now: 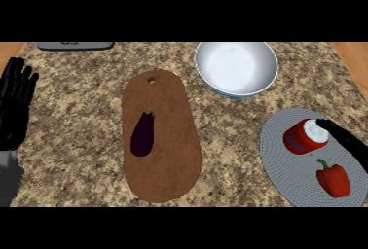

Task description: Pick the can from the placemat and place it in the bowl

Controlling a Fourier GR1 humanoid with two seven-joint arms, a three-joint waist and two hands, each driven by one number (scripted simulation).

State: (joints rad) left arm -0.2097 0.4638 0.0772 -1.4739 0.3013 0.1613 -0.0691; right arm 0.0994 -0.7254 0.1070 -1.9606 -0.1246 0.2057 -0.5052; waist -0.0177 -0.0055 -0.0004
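At the near right of a speckled granite counter [86, 121], a glossy red bell pepper [333, 179] with a green stem is seen lying on a round grey placemat [284, 160] whose surface is ribbed with fine concentric lines. Just beyond the pepper, on the same placemat, the can [304, 136] is shown: a short red cylinder with a pale, whitish top, tipped so that its lid faces up and to the right. The right hand [348, 141] is seen entering from the right edge, its black fingers laid straight and touching the can's lid at the upper right; no curl around the can is visible, so the hand is read as open.

At the left edge, the left hand [16, 104] is shown resting, its black fingers straight and pointed up, above a grey forearm.

In the middle of the counter, a long, oval wooden cutting board [169, 160] with 1 small hole near its far end is laid lengthwise, and a dark purple eggplant [142, 134], slim and smooth, is seen lying along it.

Farther back, right of the board's far end, the bowl [236, 68] is seen: round, white and smooth inside, with a bluish-grey outer wall, standing well apart from the can. At the far left, the edge of a flat grey object [75, 45] is cut off by the frame.
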